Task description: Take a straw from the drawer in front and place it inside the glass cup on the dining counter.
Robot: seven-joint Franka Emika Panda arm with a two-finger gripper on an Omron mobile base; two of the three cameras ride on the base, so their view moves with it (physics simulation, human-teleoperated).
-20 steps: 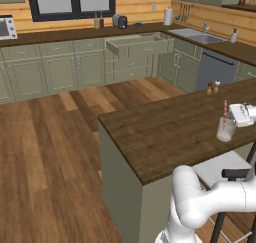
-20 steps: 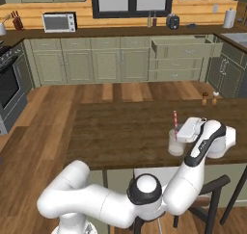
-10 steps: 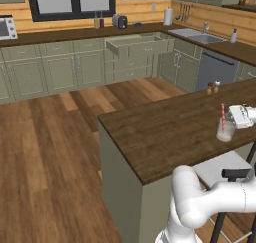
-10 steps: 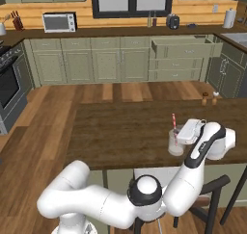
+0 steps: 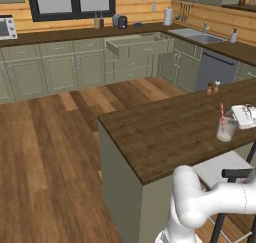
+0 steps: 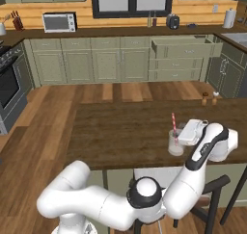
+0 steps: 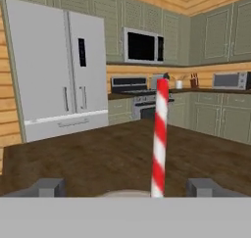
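Standing inside small clear glass cup [image 6: 176, 142] at right of frame, thin red-white striped straw [image 6: 174, 127]; two-finger gripper [image 7: 125, 187] sitting spread apart, pinching nothing; task looking done.

A glossy white robot arm [image 6: 96, 204] is built of rounded, tubular segments, separated by dark joint bands. A white, boxy hand [image 6: 193, 131] is mounted at its end, tipped by two small dark-grey fingers [image 7: 49, 187].
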